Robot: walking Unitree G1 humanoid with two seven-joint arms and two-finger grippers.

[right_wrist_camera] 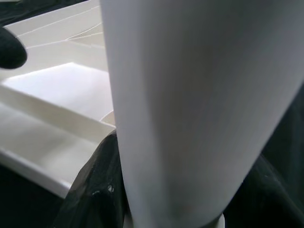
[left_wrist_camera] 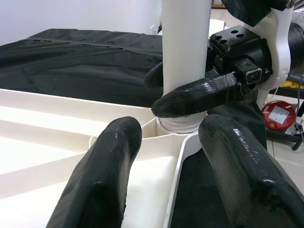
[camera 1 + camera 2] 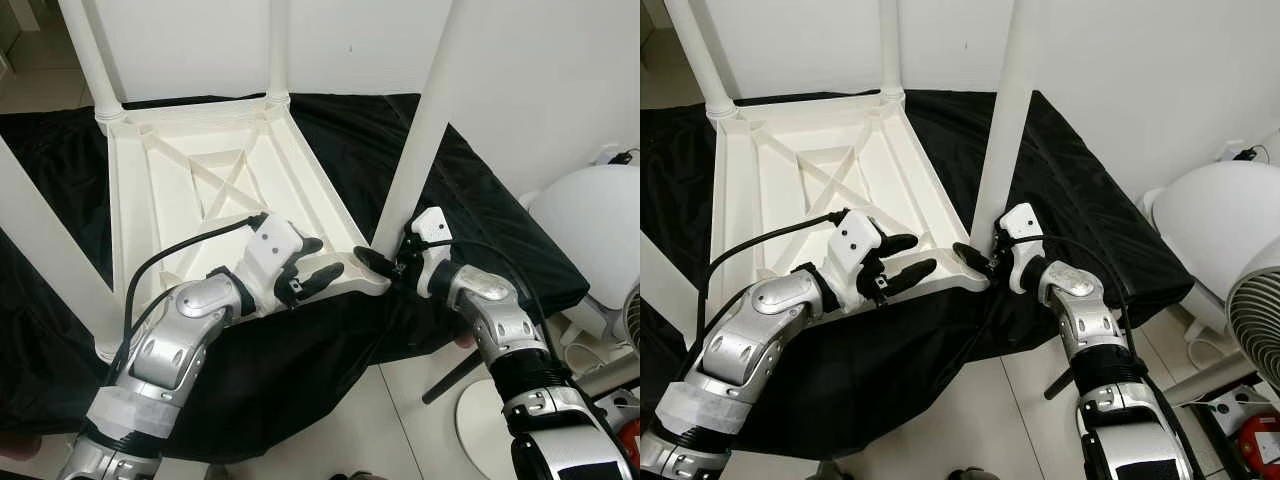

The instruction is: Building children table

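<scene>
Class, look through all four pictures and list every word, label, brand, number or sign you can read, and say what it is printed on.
None can be read.
The red object on the floor carries a white label with marks too small and blurred to read.
The table top, the table leg, the black cloth, the left gripper and the right gripper carry no print.
</scene>
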